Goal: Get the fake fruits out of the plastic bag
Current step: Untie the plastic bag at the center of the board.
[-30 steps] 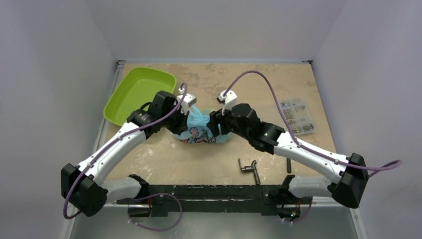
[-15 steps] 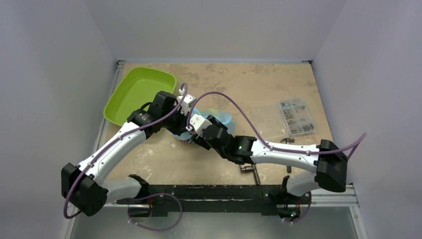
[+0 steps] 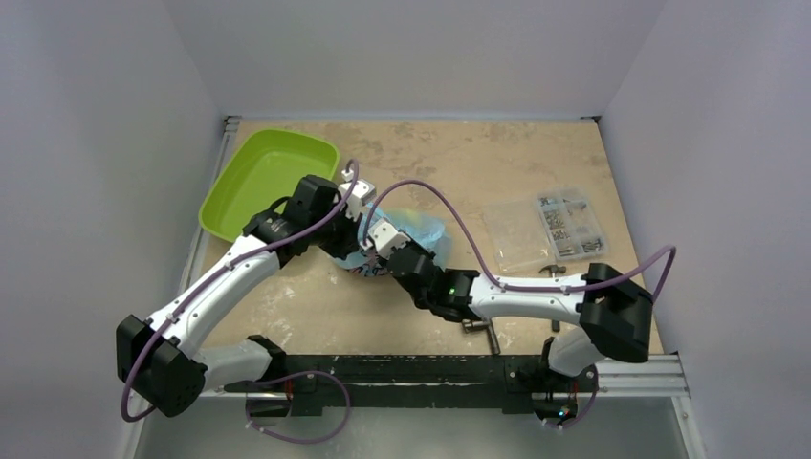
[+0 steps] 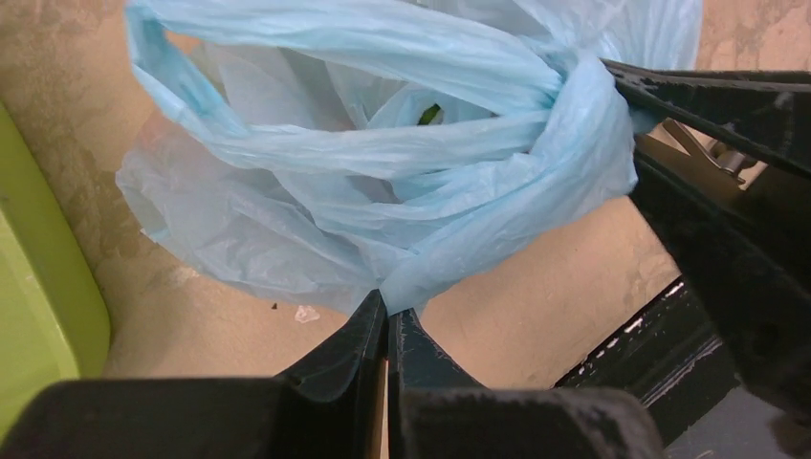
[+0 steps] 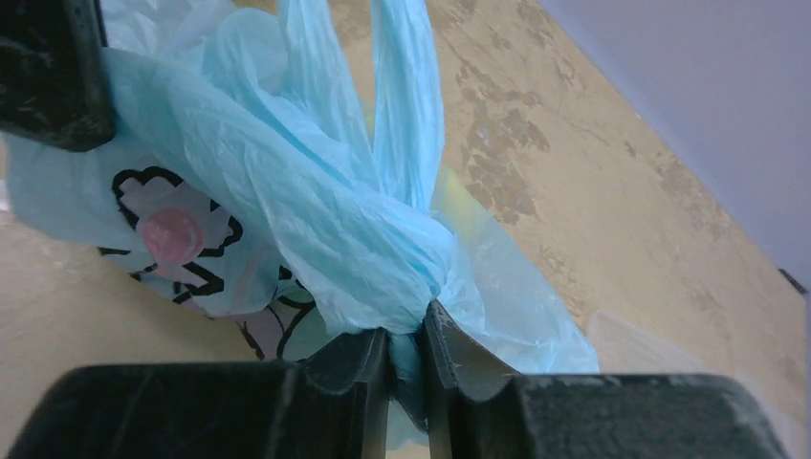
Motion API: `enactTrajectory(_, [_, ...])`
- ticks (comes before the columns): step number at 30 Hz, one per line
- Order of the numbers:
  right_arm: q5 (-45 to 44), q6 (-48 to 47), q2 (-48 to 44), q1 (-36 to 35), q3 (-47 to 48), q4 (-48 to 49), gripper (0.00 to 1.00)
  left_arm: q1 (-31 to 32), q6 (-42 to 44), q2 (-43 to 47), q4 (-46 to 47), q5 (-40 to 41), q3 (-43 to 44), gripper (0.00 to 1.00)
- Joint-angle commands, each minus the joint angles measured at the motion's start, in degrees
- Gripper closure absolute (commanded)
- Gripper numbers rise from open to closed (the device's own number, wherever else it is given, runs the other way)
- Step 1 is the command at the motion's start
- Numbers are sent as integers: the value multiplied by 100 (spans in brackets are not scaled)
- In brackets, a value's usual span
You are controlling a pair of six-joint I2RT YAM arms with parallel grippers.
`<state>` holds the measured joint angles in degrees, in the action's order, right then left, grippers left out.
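plastic bag (image 3: 416,229): is being held at mid-desk between the two arms, just right of the tray; its light-blue film is being bunched and twisted at the handles, with pink and black prints showing on the side.
fake fruits (image 4: 430,115): are being kept inside the bag; only a small patch of green is being glimpsed through a gap in the folds, and no single fruit can be told.
left pincer (image 4: 387,306): its fingers are being pressed together on a gathered fold of the bag's film.
right pincer (image 5: 406,335): is being clamped on the twisted handle bunch, with film being squeezed between its fingers.
tray (image 3: 258,172): lime green, is being left at the far left of the desk (image 3: 478,163).
parts box (image 3: 571,222): clear, is being left at the right, well apart from the bag.
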<state>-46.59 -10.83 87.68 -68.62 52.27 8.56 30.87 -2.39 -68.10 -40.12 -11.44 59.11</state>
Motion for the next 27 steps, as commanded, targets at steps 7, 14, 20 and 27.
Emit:
enactTrajectory(7, [4700,2112,-1962,1464,-1120,1435,93,-14,20,601,279,459,-65,100])
enactTrajectory(14, [5082,2041,-1722,1481,-924,1126,94,-11,182,1110,750,-194,-185,50])
enactTrajectory(20, [5107,1999,-1671,1477,-765,932,94,-10,180,495,41,-460,1013,37])
enactTrajectory(27, [5016,2018,-1740,1483,-747,911,95,-2,391,-131,354,-1184,933,41])
